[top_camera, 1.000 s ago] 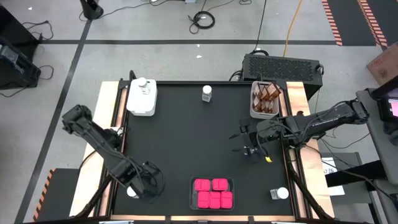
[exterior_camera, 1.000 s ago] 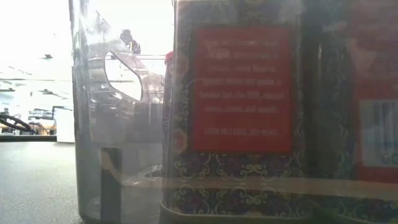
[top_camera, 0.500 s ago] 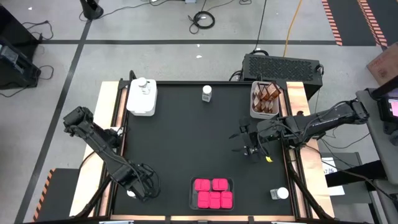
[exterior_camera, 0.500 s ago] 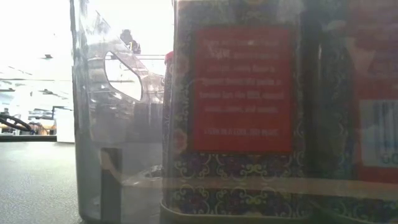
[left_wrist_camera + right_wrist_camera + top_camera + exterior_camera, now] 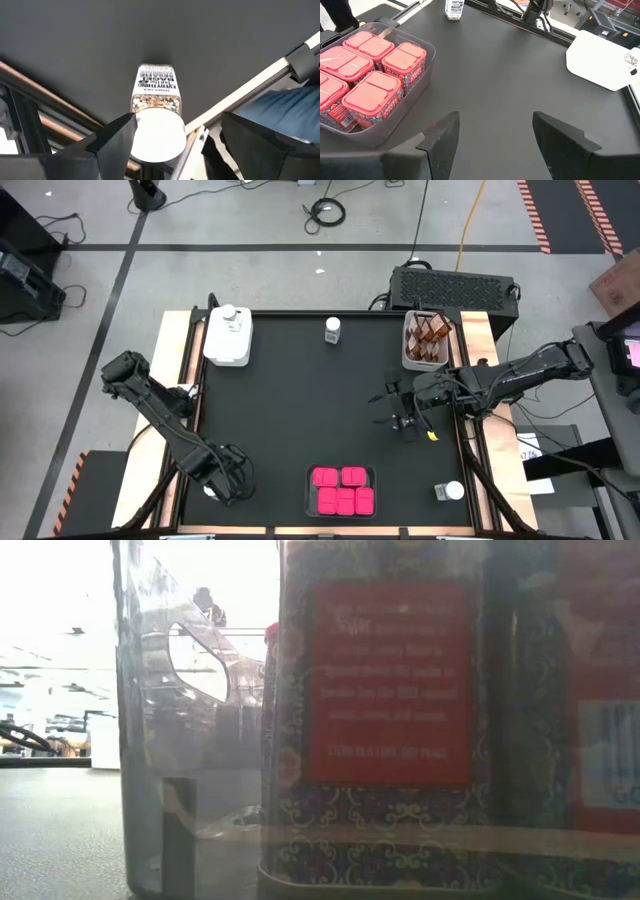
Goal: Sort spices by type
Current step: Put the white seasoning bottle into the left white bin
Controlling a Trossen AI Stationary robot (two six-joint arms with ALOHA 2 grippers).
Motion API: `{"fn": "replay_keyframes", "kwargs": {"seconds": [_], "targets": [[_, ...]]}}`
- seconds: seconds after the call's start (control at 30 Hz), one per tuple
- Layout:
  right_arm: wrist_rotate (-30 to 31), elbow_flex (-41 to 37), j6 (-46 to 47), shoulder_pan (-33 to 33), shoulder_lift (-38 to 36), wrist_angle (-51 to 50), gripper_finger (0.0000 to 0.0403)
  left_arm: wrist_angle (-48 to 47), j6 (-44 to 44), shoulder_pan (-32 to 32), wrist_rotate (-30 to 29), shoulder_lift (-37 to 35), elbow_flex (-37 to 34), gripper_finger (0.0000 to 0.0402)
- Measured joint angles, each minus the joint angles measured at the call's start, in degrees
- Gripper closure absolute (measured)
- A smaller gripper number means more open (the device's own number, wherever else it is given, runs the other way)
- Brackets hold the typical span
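Left fingers (image 5: 175,137) open, straddling the white-lidded bagel-seasoning jar (image 5: 156,107) at the desk's (image 5: 300,400) front-left corner; arm has crept in over the last second, no grip yet. Right fingers (image 5: 495,137) open, idle near the right edge.

Boxes (image 5: 342,491) in near-edge tray (image 5: 371,473); jar (image 5: 430,332) in far-left tray (image 5: 408,352).

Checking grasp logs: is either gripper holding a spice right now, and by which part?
Neither holds anything. The left gripper stands open around the white lid of a clear jar, not closed on it; the right gripper is open over bare table.
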Motion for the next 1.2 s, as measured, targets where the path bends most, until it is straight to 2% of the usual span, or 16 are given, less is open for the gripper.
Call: {"fn": "replay_keyframes", "kwargs": {"seconds": [0.07,0.27,0.53,1.1,1.2], "targets": [[0.0,0.0,-0.2,0.0,0.0,0.0,0.0156,0.4,1.2,0.0,-2.3,-0.1,-0.1,0.0104],[0.0,0.0,-0.1,0.0,0.0,0.0,0.0156,0.4,2.3,0.0,-3.7,-0.9,0.2,0.0104],[0.0,0.0,-0.1,0.0,0.0,0.0,0.0156,-1.5,-0.3,-1.4,1.5,-1.0,0.1,0.0104],[0.0,0.0,1.0,0.0,0.0,-1.5,0.0156,-1.4,-3.1,-3.5,1.9,-0.7,0.0,0.0104],[0.0,0.0,0.5,0.0,0.0,-1.6,0.0156,-0.7,-1.6,-3.5,-0.2,-0.7,0.0,0.0104]]}}
